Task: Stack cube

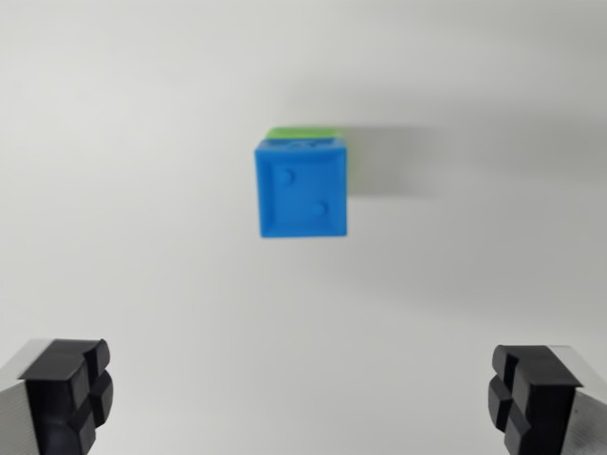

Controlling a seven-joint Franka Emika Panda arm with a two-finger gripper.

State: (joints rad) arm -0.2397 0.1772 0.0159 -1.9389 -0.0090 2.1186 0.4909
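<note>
Black rubber-looking pads sit at the frame's lower left and lower right, so I read the gripper as spread wide and holding nothing. Just above frame centre, the blue cube, matte plastic with small dimples on its face, sits on a green cube, only a sliver showing at its top edge. I judge the stack made; white tabletop is bare, shadow falling right.

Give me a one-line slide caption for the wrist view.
Wrist view: blue cube sits atop a green cube on a white surface, open fingers empty below.
</note>
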